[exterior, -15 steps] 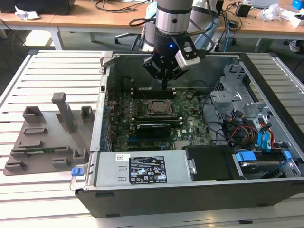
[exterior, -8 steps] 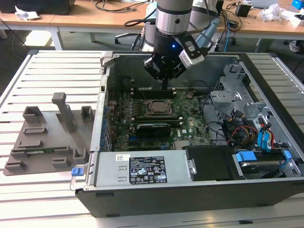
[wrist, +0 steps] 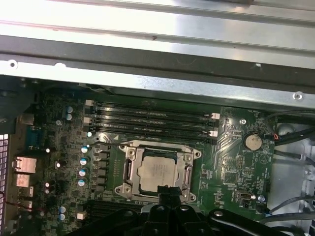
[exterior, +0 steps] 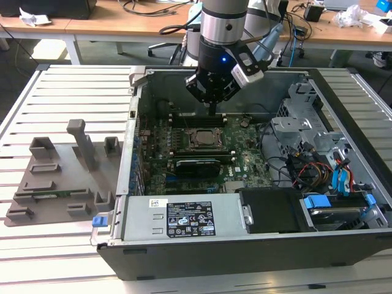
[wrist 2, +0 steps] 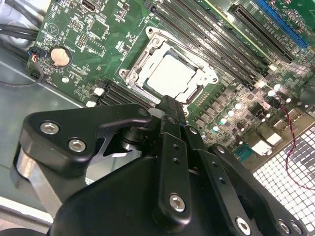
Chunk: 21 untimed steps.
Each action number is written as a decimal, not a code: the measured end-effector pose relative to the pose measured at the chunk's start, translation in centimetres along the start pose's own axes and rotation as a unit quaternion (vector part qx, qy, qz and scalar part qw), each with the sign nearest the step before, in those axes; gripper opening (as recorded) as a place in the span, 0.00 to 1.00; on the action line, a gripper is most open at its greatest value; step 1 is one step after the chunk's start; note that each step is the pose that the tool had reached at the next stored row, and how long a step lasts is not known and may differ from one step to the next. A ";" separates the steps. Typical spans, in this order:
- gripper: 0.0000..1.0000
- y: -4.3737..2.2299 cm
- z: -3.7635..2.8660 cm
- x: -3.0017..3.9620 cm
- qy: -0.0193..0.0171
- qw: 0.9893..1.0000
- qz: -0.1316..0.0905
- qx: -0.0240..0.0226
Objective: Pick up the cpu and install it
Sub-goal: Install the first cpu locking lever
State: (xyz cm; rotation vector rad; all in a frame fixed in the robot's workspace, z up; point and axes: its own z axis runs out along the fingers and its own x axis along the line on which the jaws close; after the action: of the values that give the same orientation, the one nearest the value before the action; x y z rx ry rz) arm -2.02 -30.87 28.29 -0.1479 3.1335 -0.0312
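The cpu point(exterior: 202, 138) lies flat in the metal-framed socket point(wrist: 129, 169) on the motherboard inside the open computer case. Its silver-grey top shows in both wrist views point(wrist 2: 170, 76) point(wrist: 157, 172). My gripper point(exterior: 212, 112) hangs above the socket, over its far edge as the exterior view shows it. The black fingers stand together at the tip point(wrist 2: 170, 103), shut with nothing between them. In the first wrist view the gripper point(wrist: 167, 189) overlaps the socket's frame, beside the chip.
Black memory slots point(wrist: 147, 118) run beside the socket, with a coin battery point(wrist: 252, 141) nearby. The case wall point(wrist: 147, 54) rises behind. A power supply point(exterior: 184, 217), drive cage and cables point(exterior: 318, 165) crowd the case. A grey fixture tray point(exterior: 55, 177) lies outside, at the exterior view's left.
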 end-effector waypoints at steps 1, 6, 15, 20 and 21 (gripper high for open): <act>0.11 0.01 0.00 0.04 0.000 1.000 0.000 0.000; 0.11 0.03 0.00 0.28 0.000 1.000 0.000 0.000; 0.11 0.07 0.00 0.80 0.000 1.000 0.000 0.000; 0.11 0.10 -0.01 1.11 0.000 1.000 0.000 0.000; 0.11 0.11 -0.01 1.18 0.000 1.000 0.000 0.000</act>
State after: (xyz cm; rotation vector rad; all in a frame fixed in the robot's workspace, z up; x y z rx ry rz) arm -3.21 -30.87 28.29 -0.1482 3.1335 -0.0311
